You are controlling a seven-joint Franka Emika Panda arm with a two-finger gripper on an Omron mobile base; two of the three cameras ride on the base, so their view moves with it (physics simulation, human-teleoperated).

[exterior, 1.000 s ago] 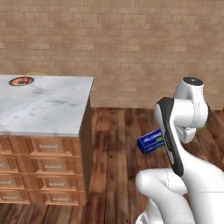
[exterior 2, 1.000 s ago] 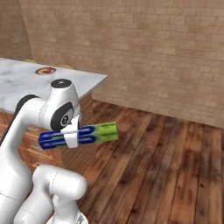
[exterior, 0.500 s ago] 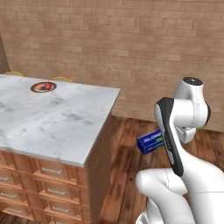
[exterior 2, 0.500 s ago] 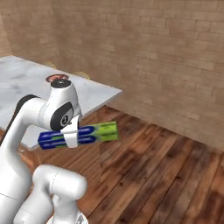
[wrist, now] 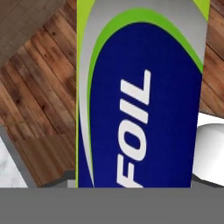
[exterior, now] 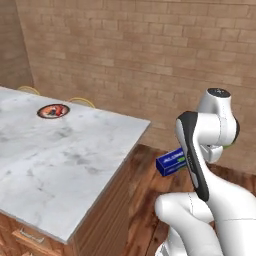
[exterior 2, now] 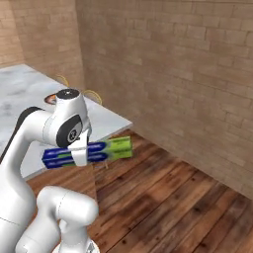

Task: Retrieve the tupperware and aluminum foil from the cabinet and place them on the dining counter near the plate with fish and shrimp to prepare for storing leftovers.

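Your gripper (exterior 2: 80,154) grips the slim dark blue foil box (exterior 2: 89,152); next carry it onto the white marble table (exterior: 60,155) near the dark-rimmed plate (exterior: 53,110).

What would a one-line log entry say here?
gripper: shut on aluminum foil | foil: carried over floor | plate with fish and shrimp: on dining counter

The aluminum foil (wrist: 140,105) box is showing the one readable word: "FOIL", in large pale slanted capitals on its dark blue face, running lengthwise along the box in the hand view, with a grey and green curved band arching around the blue field. In the left base view the box end (exterior: 171,161) is carrying a line of pale lettering that is too small to read.
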